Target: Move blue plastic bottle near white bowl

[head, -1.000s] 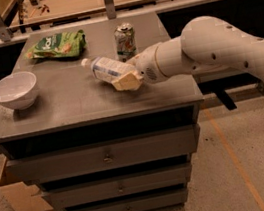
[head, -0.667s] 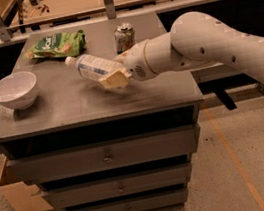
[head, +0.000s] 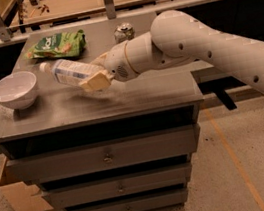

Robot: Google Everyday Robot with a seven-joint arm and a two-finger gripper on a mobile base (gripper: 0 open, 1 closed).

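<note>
Jaws of the gripper (head: 97, 74) are slightly open around the right end of the bottle (head: 67, 71), which looks lifted just clear of the table (head: 141, 98). Its long axis runs left to right, with the cap tipped up and leftward. The bowl (head: 15, 90) sits near, farther left, by the table's left edge.

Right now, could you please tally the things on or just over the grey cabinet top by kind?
Bottles: 1, the blue plastic bottle, tilted, held in the gripper mid-cabinet.
Bowls: 1, the white bowl, at the left edge.
Cans: 1, the drink can, at the back.
Snack bags: 1, the green bag.
Total: 4.
</note>
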